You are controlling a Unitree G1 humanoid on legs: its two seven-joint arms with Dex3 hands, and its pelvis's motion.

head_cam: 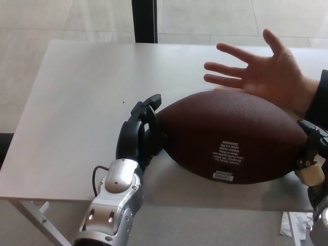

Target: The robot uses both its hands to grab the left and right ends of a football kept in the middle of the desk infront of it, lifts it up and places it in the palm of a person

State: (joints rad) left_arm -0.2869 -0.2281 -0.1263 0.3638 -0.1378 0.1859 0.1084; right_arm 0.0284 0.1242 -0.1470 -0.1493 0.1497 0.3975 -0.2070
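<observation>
A brown football (230, 133) lies lengthwise over the near right part of the white desk (77, 102), white print on its near side. My left hand (138, 136) has its black fingers pressed around the ball's left tip. My right hand (310, 154) shows only partly at the picture's right edge, its fingers against the ball's right tip. A person's open hand (266, 74) is held palm up just behind the ball, which covers the palm's lower edge. Whether the ball rests on the desk or hangs just above it, I cannot tell.
A dark pillar (145, 20) stands behind the desk's far edge. The desk's front edge runs just under the ball. A crumpled white paper (297, 225) lies on the floor at the lower right. The person's dark sleeve (320, 97) enters from the right.
</observation>
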